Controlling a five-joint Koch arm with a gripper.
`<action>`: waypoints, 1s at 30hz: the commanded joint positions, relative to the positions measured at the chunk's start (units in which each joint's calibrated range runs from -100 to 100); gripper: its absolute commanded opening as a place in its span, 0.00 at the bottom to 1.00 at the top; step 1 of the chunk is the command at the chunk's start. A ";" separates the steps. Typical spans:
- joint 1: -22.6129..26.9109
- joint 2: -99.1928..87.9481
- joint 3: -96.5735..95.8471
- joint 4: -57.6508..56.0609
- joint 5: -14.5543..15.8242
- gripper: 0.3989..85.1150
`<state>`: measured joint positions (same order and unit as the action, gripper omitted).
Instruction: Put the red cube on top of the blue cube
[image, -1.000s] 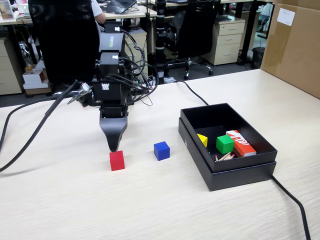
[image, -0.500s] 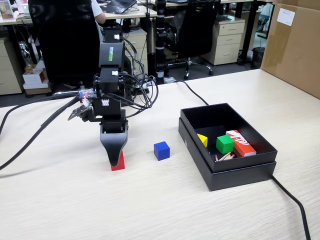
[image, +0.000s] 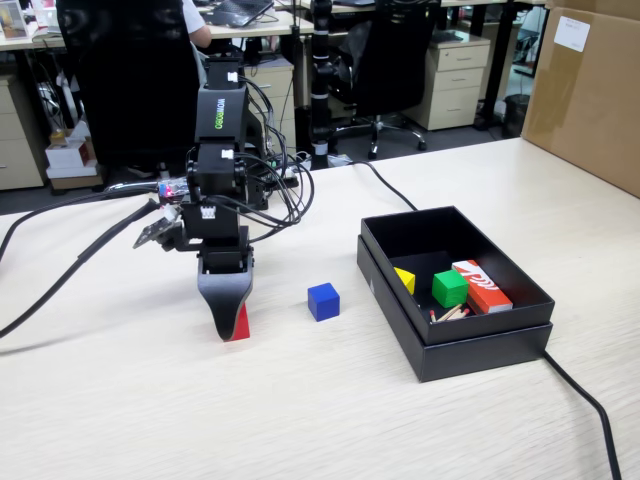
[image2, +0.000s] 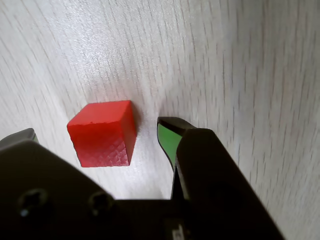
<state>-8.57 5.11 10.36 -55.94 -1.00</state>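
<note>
Tool (image2: 97, 132) is down at the desk (image: 300, 400), jaws spread open around the red cube (image2: 102, 134) with gaps on both sides, nothing gripped yet. I'd centre it, then squeeze on the flat faces. Blue cube (image: 323, 301) sits just right of it in the fixed view, near the black box (image: 480, 345).

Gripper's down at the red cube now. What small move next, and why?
Probably close the gripper. In the wrist view the red cube sits on the table between the open jaws, with a gap to the green-padded one, so it isn't held yet. The blue cube waits nearby.
</note>
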 joint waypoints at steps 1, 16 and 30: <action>0.05 -0.81 1.97 0.95 -0.44 0.55; 0.10 0.68 1.24 3.46 -0.59 0.52; 0.29 1.37 0.70 3.37 -0.49 0.44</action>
<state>-8.47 6.67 10.27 -53.62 -1.39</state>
